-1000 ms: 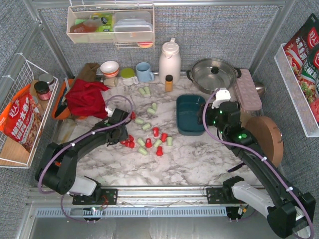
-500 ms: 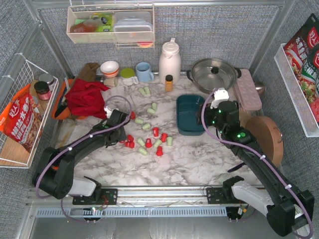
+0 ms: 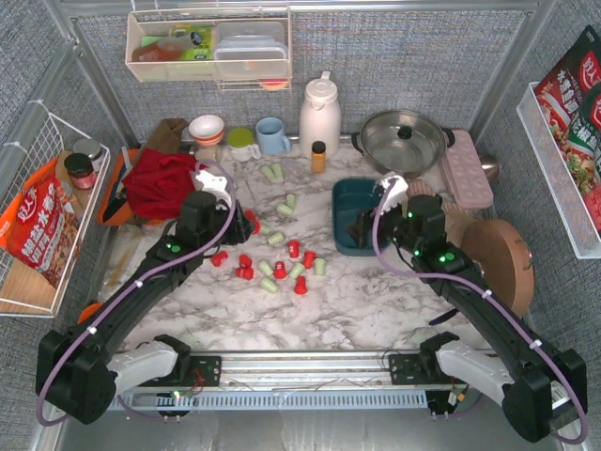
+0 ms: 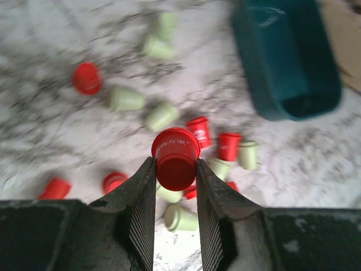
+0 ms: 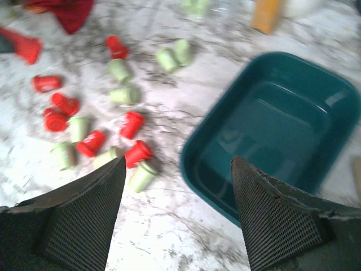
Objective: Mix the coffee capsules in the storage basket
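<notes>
A robot's left gripper (image 4: 175,169) is clamped on one bright red tapered plastic coffee capsule (image 4: 175,157), held clear above the white marble counter (image 3: 347,301) just left of its middle. The other red and pale mint green plastic coffee capsules (image 3: 293,249) lie scattered across the middle of the counter, some upright and some tipped over, all outside the dark teal rectangular plastic storage basket (image 3: 338,211). The basket sits right of centre, nearer the back edge. The right gripper (image 5: 177,164) hangs over the basket's near left corner with its fingers spread wide and nothing between them. Along the back edge stand a white thermos jug (image 3: 319,113) and a small amber bottle (image 3: 318,155). A crumpled red cloth (image 3: 160,183) lies towards the back left corner.
</notes>
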Tool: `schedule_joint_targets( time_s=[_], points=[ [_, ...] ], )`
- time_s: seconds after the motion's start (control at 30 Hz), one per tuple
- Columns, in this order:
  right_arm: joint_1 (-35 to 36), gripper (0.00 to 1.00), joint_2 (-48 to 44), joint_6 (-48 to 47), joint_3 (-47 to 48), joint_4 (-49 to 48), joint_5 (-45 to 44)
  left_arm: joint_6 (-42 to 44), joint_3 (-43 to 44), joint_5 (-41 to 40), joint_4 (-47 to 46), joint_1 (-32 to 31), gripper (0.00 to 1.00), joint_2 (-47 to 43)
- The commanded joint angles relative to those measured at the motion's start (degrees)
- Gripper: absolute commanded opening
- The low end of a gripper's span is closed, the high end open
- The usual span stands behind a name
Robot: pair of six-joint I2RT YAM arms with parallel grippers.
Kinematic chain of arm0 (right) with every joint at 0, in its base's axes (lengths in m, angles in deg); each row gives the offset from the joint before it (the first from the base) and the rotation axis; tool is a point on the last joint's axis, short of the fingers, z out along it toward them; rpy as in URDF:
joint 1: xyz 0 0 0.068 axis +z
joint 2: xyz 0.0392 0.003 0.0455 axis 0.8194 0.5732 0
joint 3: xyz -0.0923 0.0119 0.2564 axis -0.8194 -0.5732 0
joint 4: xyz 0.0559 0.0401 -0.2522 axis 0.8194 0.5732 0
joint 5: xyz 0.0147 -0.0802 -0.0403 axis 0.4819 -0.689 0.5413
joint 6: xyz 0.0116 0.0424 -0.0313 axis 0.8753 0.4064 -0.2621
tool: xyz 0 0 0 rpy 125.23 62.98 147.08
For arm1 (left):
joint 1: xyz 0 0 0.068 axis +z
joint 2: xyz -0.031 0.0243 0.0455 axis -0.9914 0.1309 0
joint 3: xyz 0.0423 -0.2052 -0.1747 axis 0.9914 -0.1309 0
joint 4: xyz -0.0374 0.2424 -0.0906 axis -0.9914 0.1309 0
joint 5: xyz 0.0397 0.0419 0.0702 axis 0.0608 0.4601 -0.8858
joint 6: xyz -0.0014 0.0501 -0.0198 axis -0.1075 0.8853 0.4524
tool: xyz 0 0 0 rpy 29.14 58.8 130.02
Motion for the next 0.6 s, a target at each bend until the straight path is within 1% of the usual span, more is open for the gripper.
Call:
schedule_joint_targets(
  time_s=[0.0,0.07,0.17,0.27,0.4,0.57],
  points=[
    [1.43,0.79,-0.93,-5.06,-3.92,-13.94,16.35,5.57,-2.7,19.87,-16.61,-0.09,0.29,-1.86],
    [2.68,0.78,-1.35,-7.83,-6.0,-18.35,19.91,5.0,-4.63,24.28,-23.26,-0.53,0.28,-2.34],
    [5.25,0.78,-1.4,-14.46,-7.72,-21.53,23.61,6.48,-6.46,28.51,-29.58,-2.23,0.28,-2.53],
    [8.37,0.78,-0.41,-21.36,-6.98,-20.58,23.87,9.29,-7.7,30.11,-33.06,-4.75,0.28,-2.12],
    [11.91,0.78,2.03,-28.66,-4.3,-17.04,23.04,12.4,-8.67,30.18,-36.08,-8.23,0.28,-0.58],
    [15.33,0.78,4.48,-33.88,-2.04,-13.96,20.09,15.14,-9.02,30.86,-37.52,-11.46,0.28,1.16]
  ],
)
